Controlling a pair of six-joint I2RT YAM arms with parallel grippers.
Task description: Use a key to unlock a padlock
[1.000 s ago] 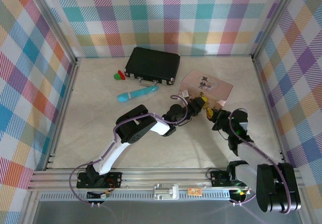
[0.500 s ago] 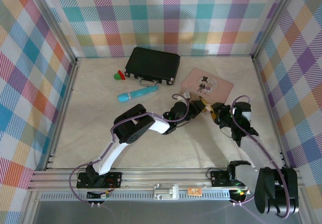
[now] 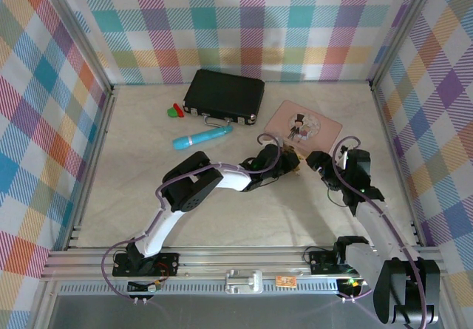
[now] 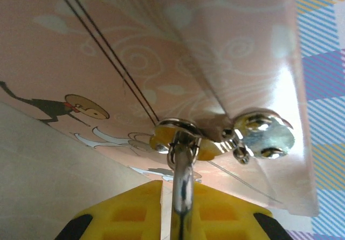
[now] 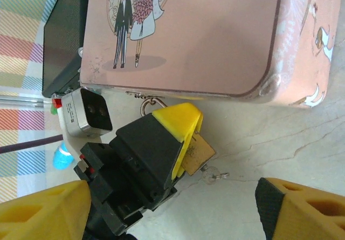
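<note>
Right gripper [image 5: 172, 197] now spread wide, released, still near where it pinched a second ago. One pink tin [image 5: 205, 35] lies beyond left gripper's [image 5: 186, 137] clenched fingers, which grasp one padlock [image 5: 197, 151]; one key [image 5: 213, 174] just beside their tips.

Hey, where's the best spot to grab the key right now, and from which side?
Probably its flat silver head. The key sticks out past the padlock, clear of the left fingers clamping its shackle. Come from the open table side, away from the pink tin, pinching the head's flat faces.
</note>
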